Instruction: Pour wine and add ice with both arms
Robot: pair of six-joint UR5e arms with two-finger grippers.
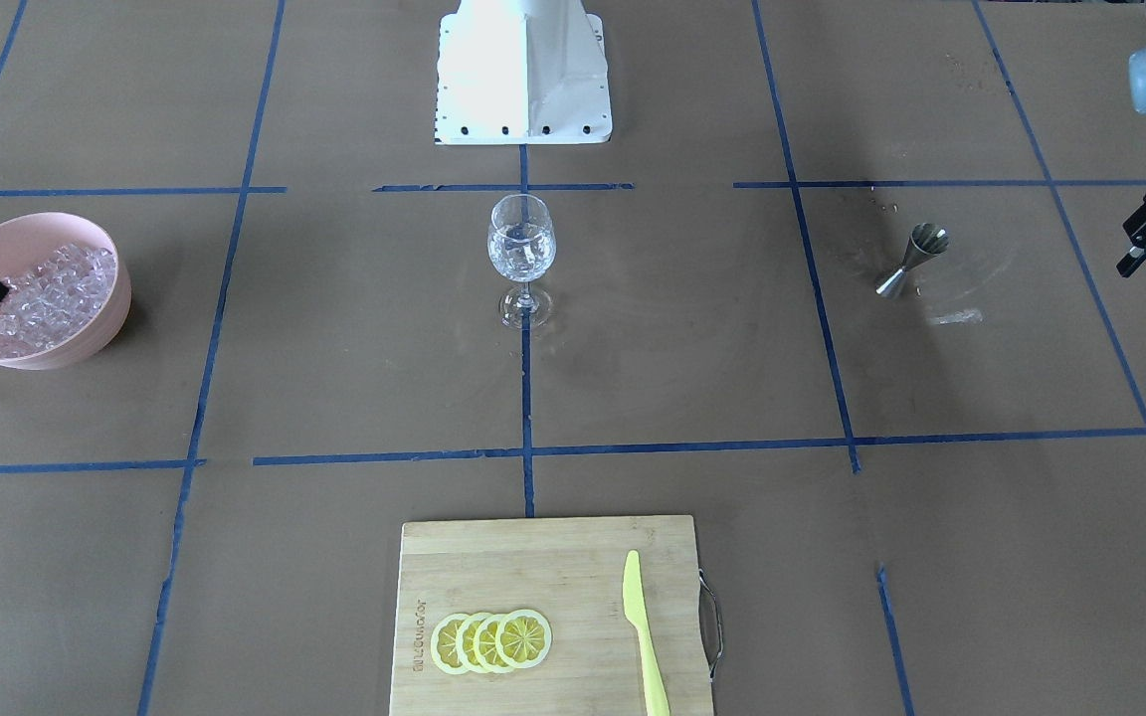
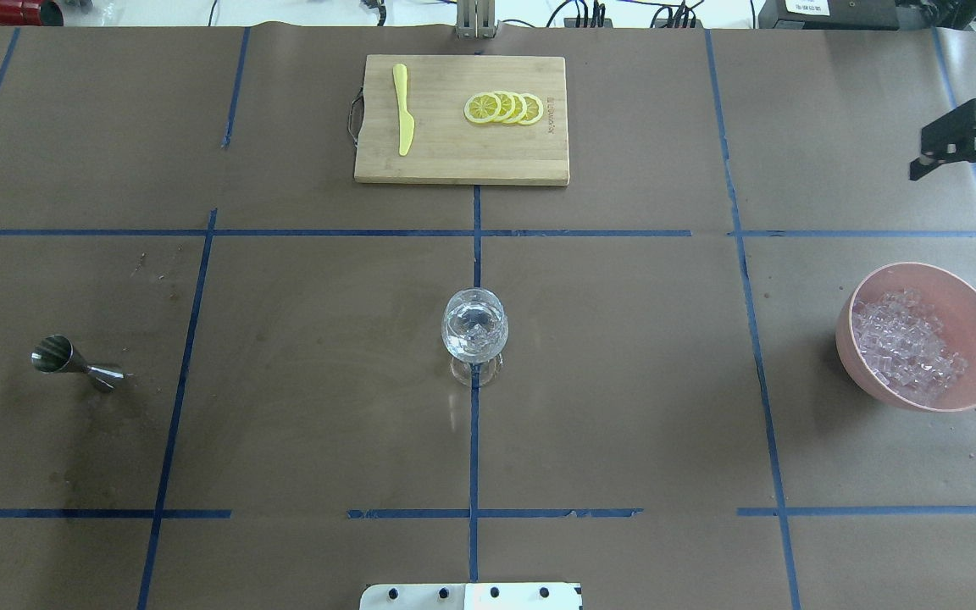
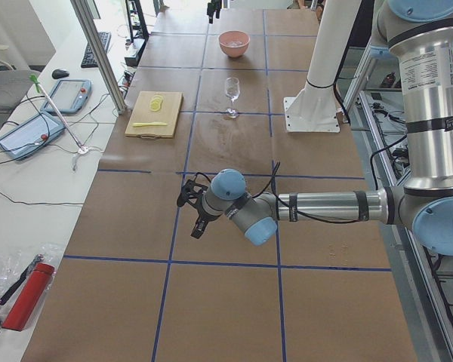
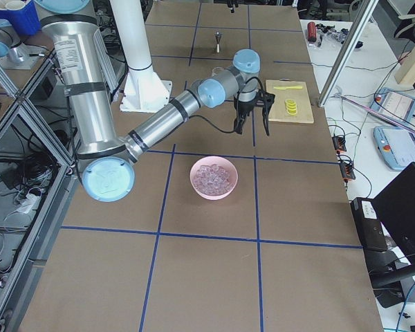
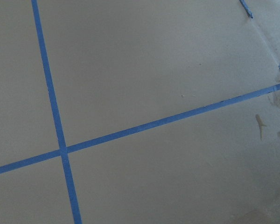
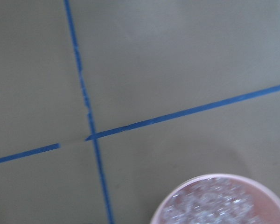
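So the two side cameras caught whole arms, which the overhead never did. From the table's right end, the right gripper hung above the table with its fingers spread wide and empty, just past the far side of the pink bowl. From the left end, the left gripper hovered over bare table, fingers apart too and gripping nothing. The overhead missed that one completely, and the front camera only clipped both grippers at its edges.

The ice was a heap of little clear, glassy cubes in the bowl on the right side of the table. The overhead also showed a few cubes inside the wine glass at the middle. A steel jigger sat well off to the left. Lemon slices and a yellow knife lay on the cutting board at the far edge.

The right wrist cam was blurry and cut the bowl off at its rim, and the left one saw only tape lines. I couldn't tell whether the glass held liquid, or whether the jigger stood or lay.
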